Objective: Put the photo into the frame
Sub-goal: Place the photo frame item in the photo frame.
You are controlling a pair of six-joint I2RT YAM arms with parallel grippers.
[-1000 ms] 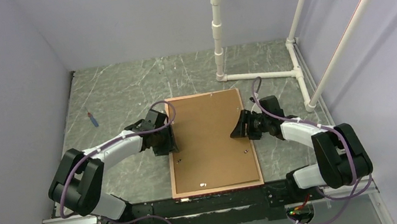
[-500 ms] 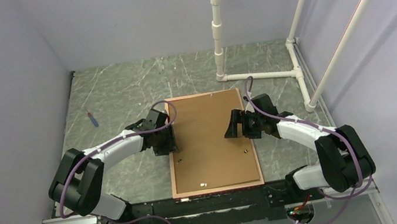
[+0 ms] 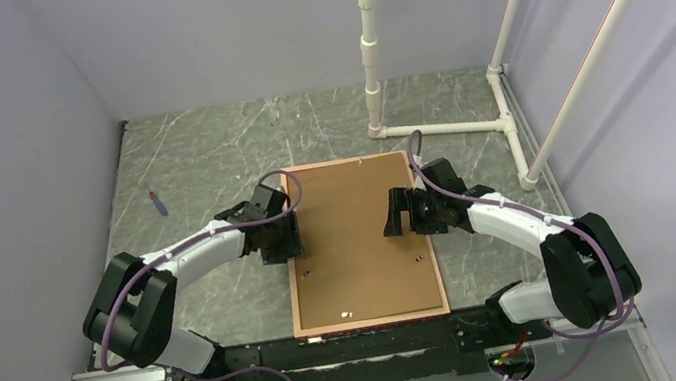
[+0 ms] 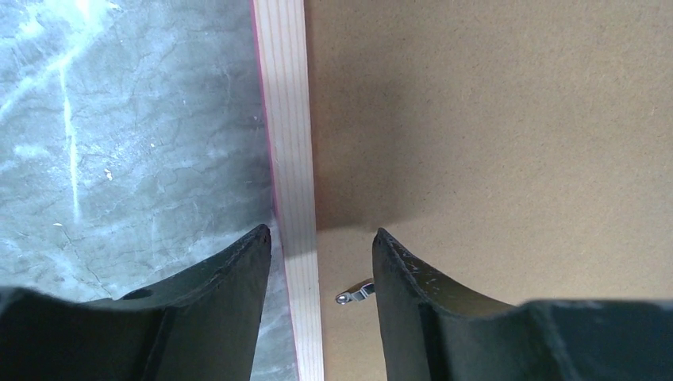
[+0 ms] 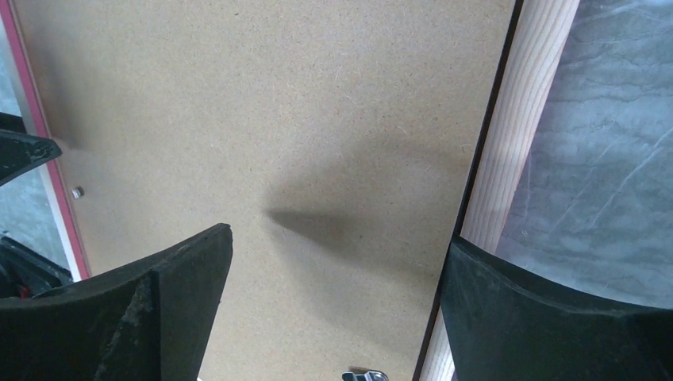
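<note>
Your R claw (image 3: 399,214) is across the right edge of the frame, wide open w/ nothing in it, your L claw (image 3: 285,241) sits open across the left edge of the frame (image 3: 374,323), which lies flat on the table (image 3: 198,161) btw the arms, and you can't see the photo, so it's maybe under the board.

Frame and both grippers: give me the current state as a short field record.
frame: lies back-up on the table
backing board: brown, fills the frame's back
left gripper: open, fingers either side of the frame's left rail
right gripper: open wide, spanning the right rail and part of the board
photo: not visible in any view
finger contact with frame: cannot tell
</note>
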